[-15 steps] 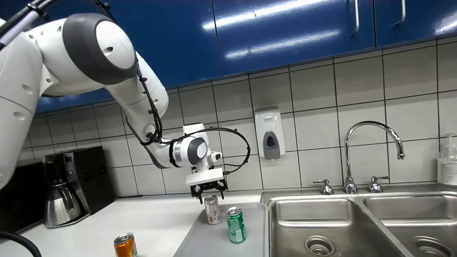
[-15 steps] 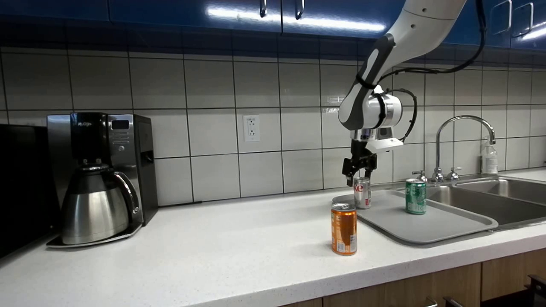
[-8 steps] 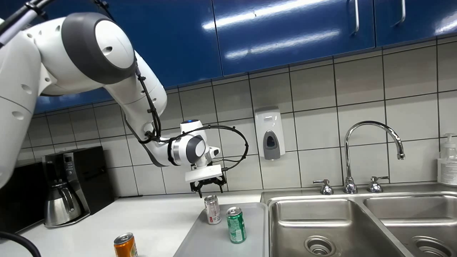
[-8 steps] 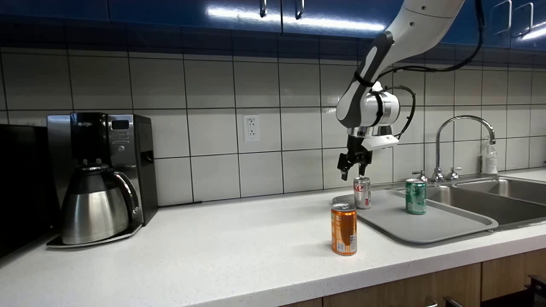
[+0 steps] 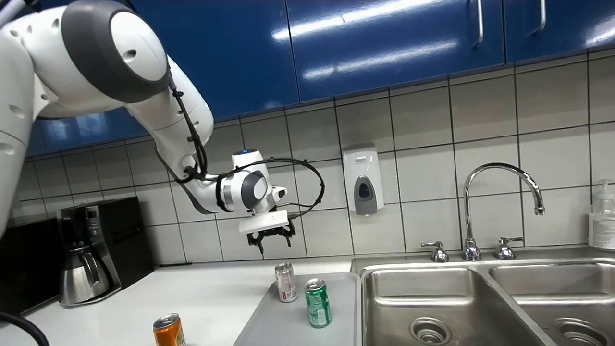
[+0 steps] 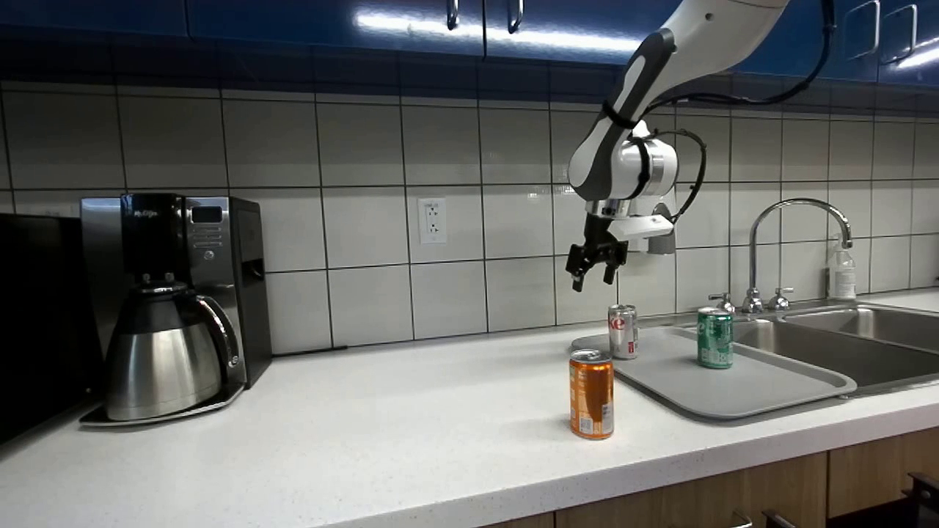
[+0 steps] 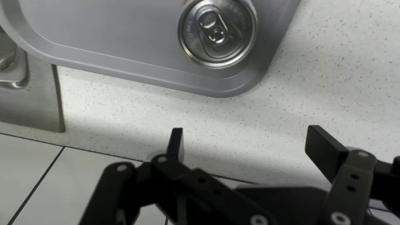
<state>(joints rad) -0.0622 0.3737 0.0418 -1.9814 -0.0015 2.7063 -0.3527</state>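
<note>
Counter (image 6: pixel 330 447) white, speckled; tiled wall (image 6: pixel 367 224) behind; fingers (image 7: pixel 324 153) wide apart, empty, nr silver can (image 6: pixel 623 334), prob. Coke.

Arm (image 5: pixel 168 120), one, white with dark grey bands, bent, sloping downward to the wrist (image 6: pixel 629 172); wrist angled so that the gripper (image 7: pixel 246 137) points down; gripper black, hanging in mid-air; fingers (image 7: pixel 325 153), two, parted wide.

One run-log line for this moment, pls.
gripper: open, empty, nearest silver can, not touching | silver can: upright on tray | green can: upright on tray | orange can: upright on counter
</note>
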